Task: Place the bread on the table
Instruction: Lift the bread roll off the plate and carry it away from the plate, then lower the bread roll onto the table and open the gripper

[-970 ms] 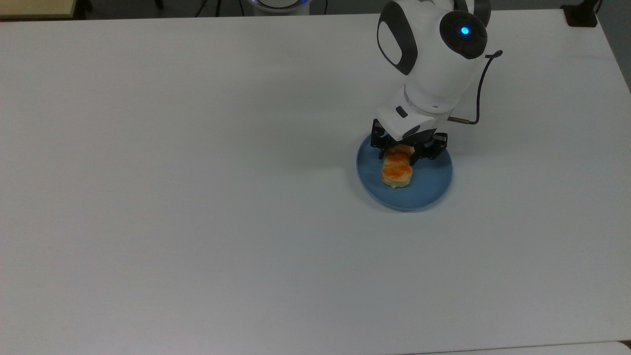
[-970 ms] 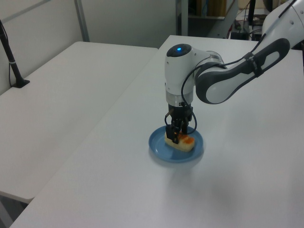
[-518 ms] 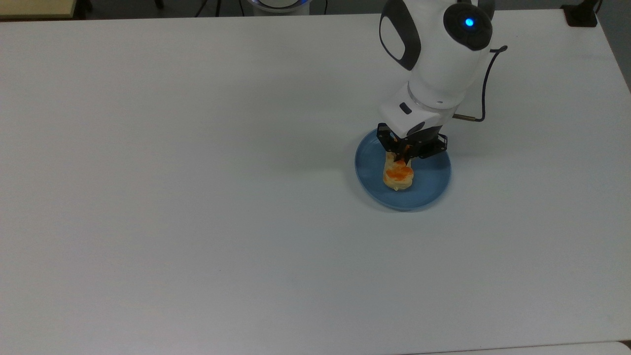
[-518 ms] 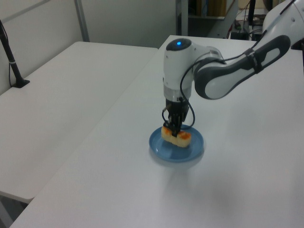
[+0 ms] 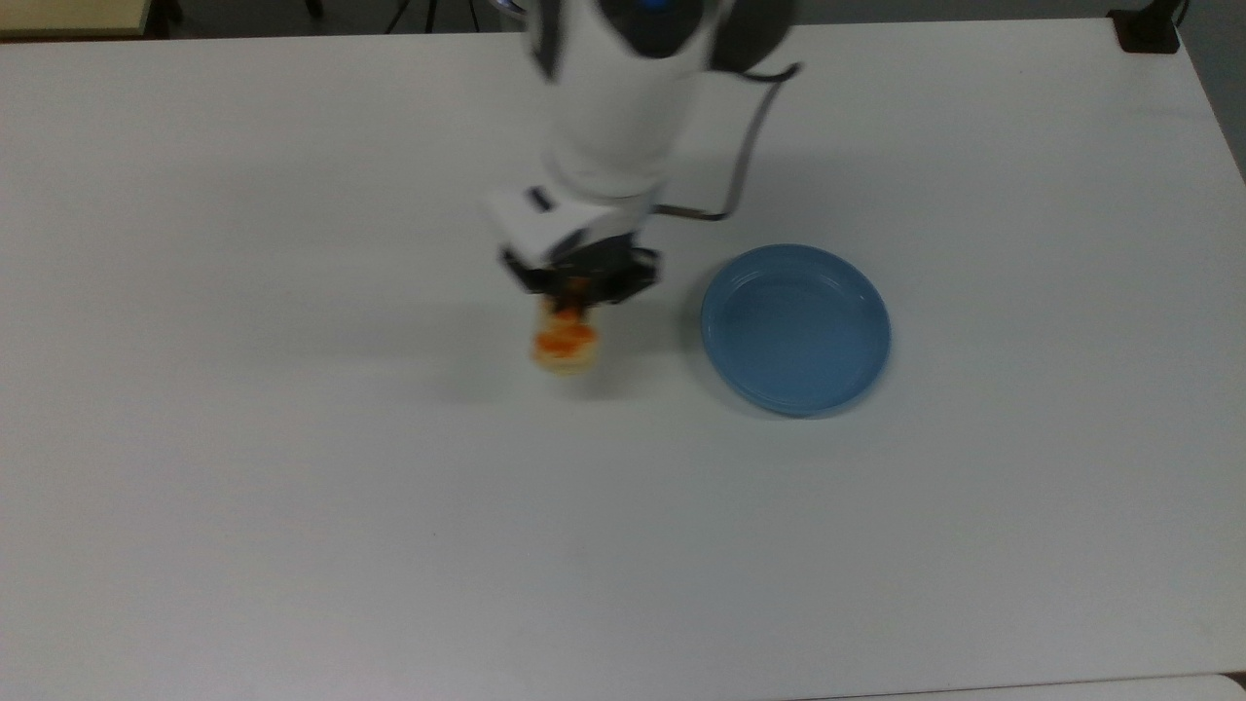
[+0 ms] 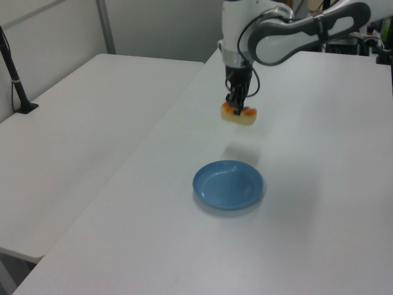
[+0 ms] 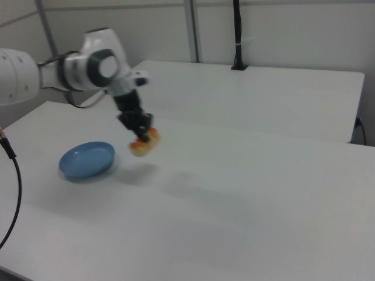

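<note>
My gripper (image 5: 574,292) is closed on the bread (image 5: 565,343), with the fingers pinching the loaf across its middle. In the left view the gripper (image 6: 238,103) points straight down and the bread (image 6: 239,114) hangs level beneath it, one lump showing on either side of the fingers. The loaf is clear of the table (image 5: 292,487) — its shadow falls on the white surface below it, apart from the loaf itself.

The blue plate (image 5: 796,329) rests flat on the table with nothing in it. In the top view the bread sits to the plate's left, near its rim but not over it. In the left view the plate (image 6: 228,184) lies nearer the camera than the bread. In the right view the bread (image 7: 144,143) hangs to the right of the plate (image 7: 87,160), above the table (image 7: 263,205), with the gripper (image 7: 139,126) gripping it from above.

My arm (image 6: 288,24) enters from the left view's upper right, its white wrist segment standing upright over the gripper. A dark cable (image 5: 745,166) loops alongside the wrist in the top view.
</note>
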You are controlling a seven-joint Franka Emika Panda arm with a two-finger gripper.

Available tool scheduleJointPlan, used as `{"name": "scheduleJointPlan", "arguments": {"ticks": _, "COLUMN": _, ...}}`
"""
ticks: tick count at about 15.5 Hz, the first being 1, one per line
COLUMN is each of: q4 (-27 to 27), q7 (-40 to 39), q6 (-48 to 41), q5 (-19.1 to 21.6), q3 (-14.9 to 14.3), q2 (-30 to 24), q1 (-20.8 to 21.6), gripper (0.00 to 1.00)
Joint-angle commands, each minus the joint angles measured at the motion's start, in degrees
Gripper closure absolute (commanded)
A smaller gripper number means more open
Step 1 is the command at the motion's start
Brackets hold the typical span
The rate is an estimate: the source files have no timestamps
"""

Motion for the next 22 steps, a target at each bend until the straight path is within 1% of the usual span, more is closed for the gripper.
{"name": "scheduleJointPlan", "arguments": {"ticks": 1, "q4": -1.1, "q7": -11.8, "q6": 0.2, "q5": 1.0, "q3": -4.4, "q2": 1.6, "q1": -5.1, "gripper": 0.73}}
{"name": "scheduleJointPlan", "arguments": {"ticks": 3, "q4": -1.1, "q7": -15.9, "q6": 0.7, "q5": 1.1, "q3": -4.4, "q2": 2.9, "q1": -9.3, "gripper": 0.72}}
{"name": "scheduleJointPlan", "arguments": {"ticks": 6, "q4": -1.8, "q7": -17.8, "q6": 5.5, "q5": 0.9, "q3": -4.4, "q2": 4.8, "q1": -13.7, "gripper": 0.71}}
{"name": "scheduleJointPlan", "arguments": {"ticks": 9, "q4": -2.1, "q7": -20.4, "q6": 8.4, "q5": 0.8, "q3": -4.4, "q2": 6.7, "q1": -16.4, "gripper": 0.70}}
{"name": "scheduleJointPlan", "arguments": {"ticks": 11, "q4": -2.2, "q7": -21.4, "q6": 8.5, "q5": 0.7, "q3": -4.5, "q2": 7.9, "q1": -16.7, "gripper": 0.64}}
{"name": "scheduleJointPlan", "arguments": {"ticks": 12, "q4": -2.3, "q7": -21.4, "q6": 8.5, "q5": 0.6, "q3": -4.5, "q2": 8.3, "q1": -16.9, "gripper": 0.58}}
{"name": "scheduleJointPlan", "arguments": {"ticks": 13, "q4": -3.0, "q7": -21.4, "q6": 8.6, "q5": 0.4, "q3": -4.5, "q2": 8.3, "q1": -17.2, "gripper": 0.40}}
{"name": "scheduleJointPlan", "arguments": {"ticks": 14, "q4": -3.4, "q7": -20.9, "q6": 8.5, "q5": 0.6, "q3": -4.5, "q2": 8.3, "q1": -17.2, "gripper": 0.00}}
{"name": "scheduleJointPlan", "arguments": {"ticks": 15, "q4": -3.4, "q7": -20.7, "q6": 8.4, "q5": 0.6, "q3": -4.5, "q2": 7.9, "q1": -17.1, "gripper": 0.00}}
{"name": "scheduleJointPlan", "arguments": {"ticks": 16, "q4": -3.2, "q7": -20.2, "q6": 7.6, "q5": 1.0, "q3": -4.5, "q2": 6.2, "q1": -16.8, "gripper": 0.00}}
{"name": "scheduleJointPlan", "arguments": {"ticks": 17, "q4": -3.3, "q7": -18.8, "q6": 6.9, "q5": 1.0, "q3": -4.3, "q2": 3.6, "q1": -16.7, "gripper": 0.00}}
{"name": "scheduleJointPlan", "arguments": {"ticks": 19, "q4": -3.0, "q7": -14.2, "q6": 1.3, "q5": 1.0, "q3": -3.3, "q2": -1.4, "q1": -16.0, "gripper": 0.00}}
{"name": "scheduleJointPlan", "arguments": {"ticks": 22, "q4": -3.0, "q7": -9.7, "q6": -7.6, "q5": 0.9, "q3": 0.0, "q2": -8.3, "q1": -12.5, "gripper": 0.00}}
